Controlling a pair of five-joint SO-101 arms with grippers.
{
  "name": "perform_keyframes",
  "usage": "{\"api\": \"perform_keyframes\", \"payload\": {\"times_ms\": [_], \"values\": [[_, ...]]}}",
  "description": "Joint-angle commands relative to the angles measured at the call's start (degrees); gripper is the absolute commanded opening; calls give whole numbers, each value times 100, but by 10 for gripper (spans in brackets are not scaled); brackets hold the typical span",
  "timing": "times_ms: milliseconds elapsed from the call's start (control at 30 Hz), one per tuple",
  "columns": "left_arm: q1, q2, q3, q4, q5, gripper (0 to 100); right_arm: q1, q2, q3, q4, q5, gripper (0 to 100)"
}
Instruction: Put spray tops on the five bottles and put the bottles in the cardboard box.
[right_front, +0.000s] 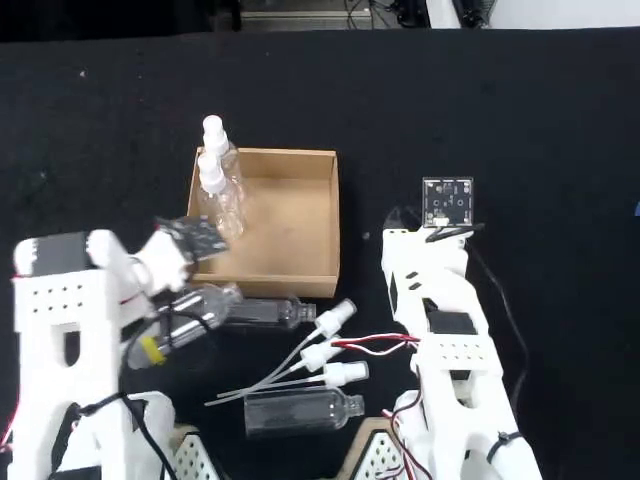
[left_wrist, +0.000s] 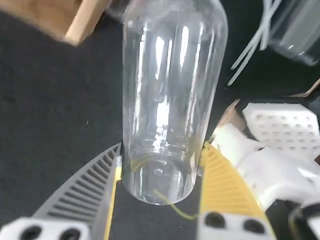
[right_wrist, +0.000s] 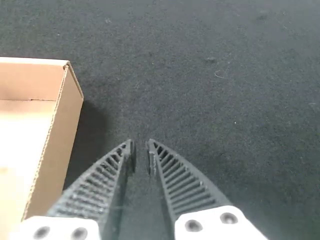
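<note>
My left gripper (left_wrist: 160, 172) is shut on a clear capless bottle (left_wrist: 170, 95), its fingers clamped around the base end. In the high view this gripper (right_front: 172, 325) holds the bottle (right_front: 200, 305) just off the cardboard box's (right_front: 300, 285) front left corner. Two capped bottles (right_front: 222, 190) stand inside the box along its left wall. Two more capless bottles lie on the table, one (right_front: 270, 313) before the box and another (right_front: 305, 411) nearer the front. Three spray tops (right_front: 330, 352) with tubes lie between them. My right gripper (right_wrist: 140, 148) is shut on nothing, over bare black cloth right of the box (right_wrist: 55, 135).
The right arm (right_front: 440, 320) stretches along the table right of the spray tops, with red wires (right_front: 375, 343) beside them. Both arm bases (right_front: 190, 455) sit at the front edge. Black cloth lies bare beyond and to the right of the box.
</note>
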Motion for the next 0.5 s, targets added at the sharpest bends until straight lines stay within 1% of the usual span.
{"api": "perform_keyframes", "payload": {"times_ms": [0,67,100,167,267,333,400,467], "values": [[-1024,-123,-330,70,-598,120,-70,-207,-48,-167,44,25],[-1473,-62,-330,26,-721,120,-70,-207,-48,-167,44,25],[-1684,-53,-312,-132,-695,120,-70,-207,-48,-167,44,25],[-2193,-53,-233,-686,-378,120,-70,-207,-48,-167,44,25],[-3002,79,57,-1732,404,120,-70,-207,-40,-167,44,25],[-3512,404,242,-2330,668,120,-70,-207,-40,-167,44,25],[-3996,897,242,-2690,782,120,-70,-207,-40,-167,44,25],[-4462,1407,40,-2778,897,120,-70,-207,-40,-167,44,25]]}}
